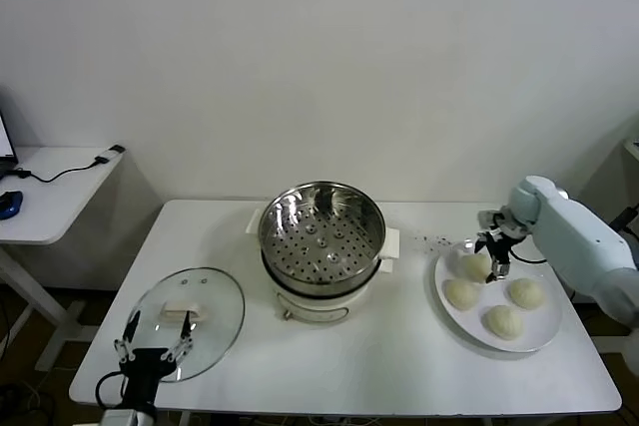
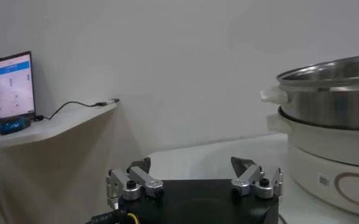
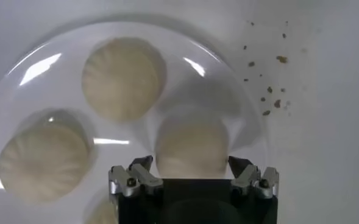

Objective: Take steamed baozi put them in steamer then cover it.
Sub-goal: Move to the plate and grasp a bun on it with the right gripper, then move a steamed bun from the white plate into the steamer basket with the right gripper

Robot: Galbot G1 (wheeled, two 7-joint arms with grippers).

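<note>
Right end effector [image 1: 495,254] is down over the white plate [image 1: 544,334] on the right of the worktop [image 1: 399,366], fingers spread on either side of the far-left baozi [image 3: 191,146], not clamped on it. Four baozi sit on that plate. Steamer [image 1: 321,231] is in the middle, with nothing in it. The cover [image 1: 190,308] lies flat near-left, and the left end effector [image 1: 152,344] hangs spread wide at its near edge.

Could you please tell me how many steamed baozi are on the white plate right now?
4, all on the plate: the far-left baozi sits between the right gripper's fingers, one near-left, one far-right, one nearest. The steamer holds none.
</note>
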